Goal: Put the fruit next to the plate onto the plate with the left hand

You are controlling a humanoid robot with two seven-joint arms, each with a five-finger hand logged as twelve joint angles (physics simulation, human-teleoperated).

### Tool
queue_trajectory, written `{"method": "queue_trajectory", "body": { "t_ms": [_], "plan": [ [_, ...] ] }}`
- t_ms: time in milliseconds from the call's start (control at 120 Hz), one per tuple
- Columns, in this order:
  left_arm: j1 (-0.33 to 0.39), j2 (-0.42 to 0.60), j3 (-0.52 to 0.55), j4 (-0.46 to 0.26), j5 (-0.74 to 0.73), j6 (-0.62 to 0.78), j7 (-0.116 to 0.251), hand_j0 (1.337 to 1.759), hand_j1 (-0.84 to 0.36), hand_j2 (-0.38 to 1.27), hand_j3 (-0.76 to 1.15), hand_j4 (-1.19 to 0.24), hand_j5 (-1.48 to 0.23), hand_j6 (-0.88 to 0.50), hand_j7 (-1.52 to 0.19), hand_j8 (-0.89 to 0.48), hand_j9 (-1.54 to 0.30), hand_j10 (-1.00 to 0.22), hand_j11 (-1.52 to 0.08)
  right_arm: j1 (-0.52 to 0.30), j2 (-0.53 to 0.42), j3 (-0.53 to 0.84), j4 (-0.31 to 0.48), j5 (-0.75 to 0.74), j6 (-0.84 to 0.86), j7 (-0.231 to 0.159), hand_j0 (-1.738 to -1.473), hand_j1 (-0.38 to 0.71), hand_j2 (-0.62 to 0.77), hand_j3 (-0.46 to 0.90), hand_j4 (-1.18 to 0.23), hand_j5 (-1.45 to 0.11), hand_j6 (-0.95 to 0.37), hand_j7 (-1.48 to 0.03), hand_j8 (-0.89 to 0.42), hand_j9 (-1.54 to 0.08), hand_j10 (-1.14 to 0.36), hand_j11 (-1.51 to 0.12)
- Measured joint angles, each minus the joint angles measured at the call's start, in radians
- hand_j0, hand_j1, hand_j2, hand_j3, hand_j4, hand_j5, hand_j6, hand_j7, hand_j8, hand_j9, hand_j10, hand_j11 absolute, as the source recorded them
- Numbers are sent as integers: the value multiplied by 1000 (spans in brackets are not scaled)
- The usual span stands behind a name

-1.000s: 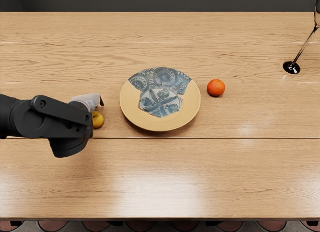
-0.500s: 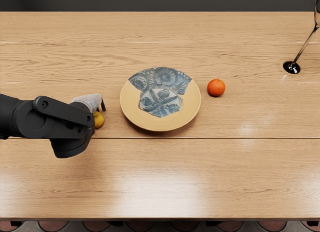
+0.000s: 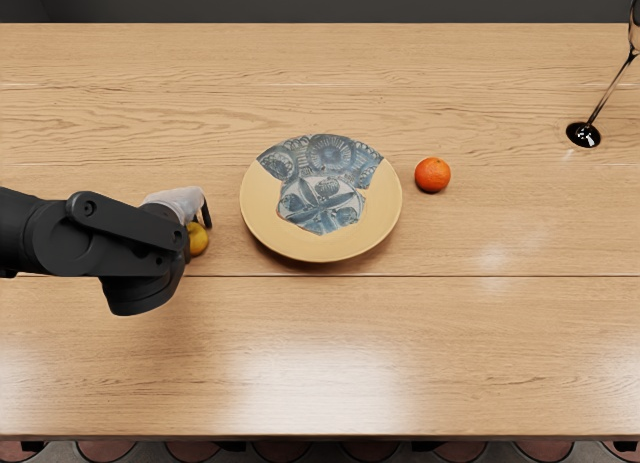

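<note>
The wooden table (image 3: 320, 363) filled my view. My left arm (image 3: 90, 248) reached in over its left edge, dark and bulky, and stopped short of the middle. The patterned plate (image 3: 372, 223) sat at the table's centre. A wine glass (image 3: 585, 133) stood near the far right corner, with only its foot and stem showing. The grey left hand (image 3: 175, 201) sat over the smaller fruit, but the forearm hid the grip, so I could not tell whether it had closed. An orange fruit (image 3: 432, 174) lay near the plate's right rim, apart from it. The yellow fruit (image 3: 197, 239) lay on the wood just beside the plate's left rim.
</note>
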Motion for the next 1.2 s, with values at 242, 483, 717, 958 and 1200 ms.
{"method": "queue_trajectory", "body": {
  "t_ms": [242,483,717,958,1200],
  "plan": [
    [2,-2,0,0,1,1,0,1655,-259,158,0,-568,-748,-441,-751,-501,-752,-566,-752,0,0,0,0,0,0,0,-1658,-349,0,0,-1,0,-2,0,-1,0,-1,0],
    [0,-2,0,0,0,1,0,1655,-271,298,0,-640,-833,-459,-841,-506,-845,-634,-845,0,0,0,0,0,0,0,-1658,-349,0,0,-1,0,-2,0,-1,0,-1,0],
    [0,-2,-1,-1,-1,1,-1,1655,-317,432,0,-673,-923,-423,-929,-469,-931,-697,-932,0,0,0,0,0,0,0,-1658,-349,0,0,-1,0,-2,0,-1,0,-1,0],
    [-19,12,-6,-8,-5,0,-1,1656,-333,513,0,-671,-958,-419,-954,-475,-943,-708,-945,0,0,0,0,0,0,0,-1658,-349,0,0,-1,0,-1,0,-1,0,-1,0],
    [-88,52,-20,-15,-5,0,-1,1656,-342,531,0,-665,-964,-412,-950,-478,-940,-708,-941,0,0,0,1,0,0,0,-1658,-349,0,0,-1,0,-1,0,-1,0,-1,0]
  ]
}}
